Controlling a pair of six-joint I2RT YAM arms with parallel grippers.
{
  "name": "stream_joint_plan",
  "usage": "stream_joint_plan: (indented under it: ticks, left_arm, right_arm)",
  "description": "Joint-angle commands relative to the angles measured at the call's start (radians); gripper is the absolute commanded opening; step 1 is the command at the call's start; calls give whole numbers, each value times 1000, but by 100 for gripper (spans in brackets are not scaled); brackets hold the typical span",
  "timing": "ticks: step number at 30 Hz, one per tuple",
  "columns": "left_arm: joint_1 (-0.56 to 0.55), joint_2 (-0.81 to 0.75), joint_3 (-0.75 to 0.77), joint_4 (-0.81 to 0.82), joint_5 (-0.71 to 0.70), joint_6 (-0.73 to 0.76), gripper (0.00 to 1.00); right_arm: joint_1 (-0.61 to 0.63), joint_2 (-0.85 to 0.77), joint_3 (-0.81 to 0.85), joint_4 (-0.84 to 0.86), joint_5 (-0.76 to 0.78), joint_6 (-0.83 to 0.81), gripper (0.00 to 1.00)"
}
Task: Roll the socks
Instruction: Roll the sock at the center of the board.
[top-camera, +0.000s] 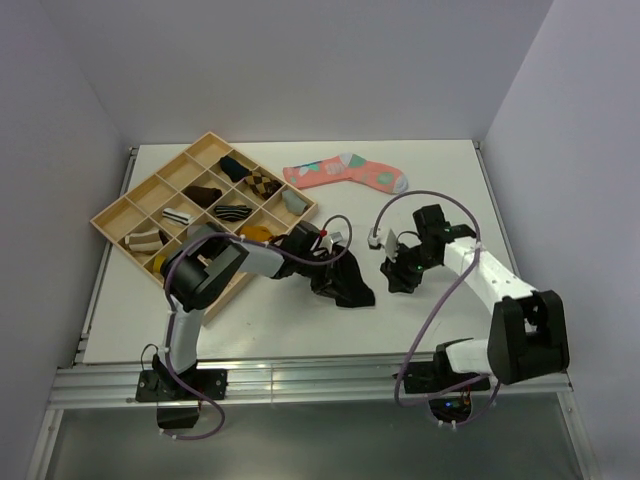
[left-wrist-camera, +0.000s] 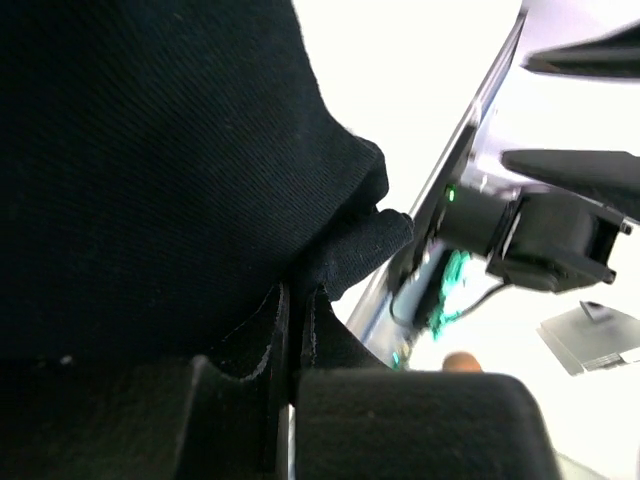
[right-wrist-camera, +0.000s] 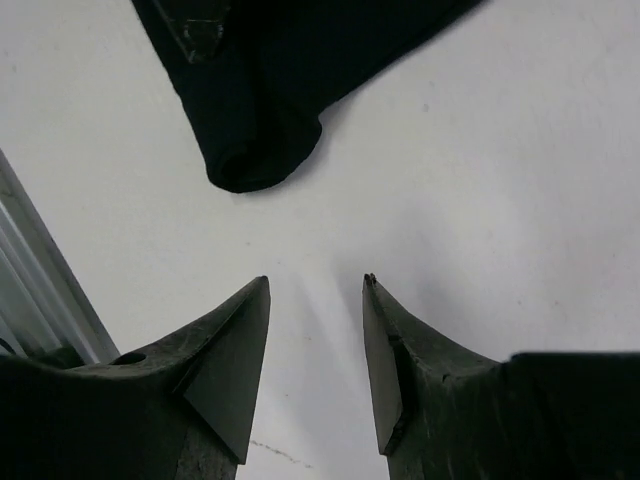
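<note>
The black sock (top-camera: 350, 288) lies crumpled on the white table in front of the arms. My left gripper (top-camera: 328, 270) is down on its left end. In the left wrist view the sock (left-wrist-camera: 150, 170) fills the left of the frame, and the gripper (left-wrist-camera: 296, 305) is shut with a fold of black fabric pinched between the fingers. My right gripper (top-camera: 393, 274) is open and empty just right of the sock. In the right wrist view its tips (right-wrist-camera: 315, 285) hover over bare table, and the sock's rounded end (right-wrist-camera: 255, 150) lies a short way ahead. A mustard-yellow patch (top-camera: 255, 234) shows behind my left arm, mostly hidden.
A wooden compartment tray (top-camera: 118, 213) with several small sock bundles sits at the back left. A coral sock with a coloured pattern (top-camera: 345, 172) lies at the back centre. The table's front metal rail (top-camera: 300, 378) runs by the arm bases.
</note>
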Motion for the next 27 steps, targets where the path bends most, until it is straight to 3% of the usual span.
stream_joint_plan:
  ticks: [1,6,12,27]
  left_arm:
    - [2,50,30,-257,74,90,0]
    - [2,54,58,-347,65,124,0]
    - [2,42,21,-292,66,87,0]
    - [2,53,12,-276,94,93,0]
  right_arm:
    - [50,-115,-52,3,-52,-140,50]
    - [214,-231,-166,91,-34,-174,54]
    - [400,-248,-228,190,17,-146,55]
    - [601,-209,-288,327,158,-109,53]
